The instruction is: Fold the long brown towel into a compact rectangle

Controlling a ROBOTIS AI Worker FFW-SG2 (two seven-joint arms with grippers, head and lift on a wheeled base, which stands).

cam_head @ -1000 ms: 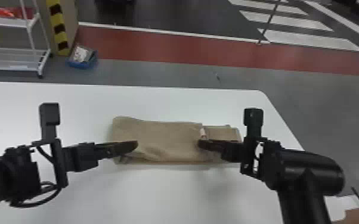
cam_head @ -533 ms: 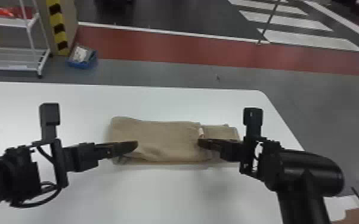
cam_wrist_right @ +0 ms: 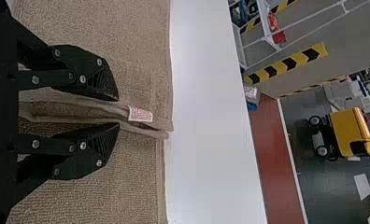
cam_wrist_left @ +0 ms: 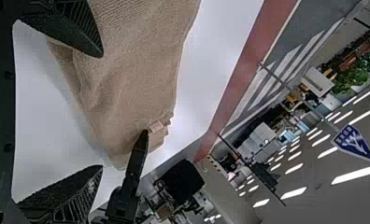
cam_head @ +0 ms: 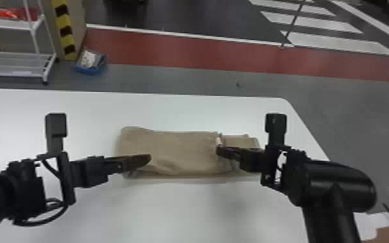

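I face a white table [cam_head: 171, 106]. Beyond it, grey floor [cam_head: 203, 80] borders a red strip [cam_head: 184, 50], then dark floor [cam_head: 187, 19] with white bars [cam_head: 313, 23]. A white rack [cam_head: 9, 75] stands at my left, near a blue bin [cam_head: 89, 70] and yellow-black hazard striping [cam_head: 63, 24]. Lit ceiling lamps [cam_wrist_left: 356, 174] run in rows overhead.
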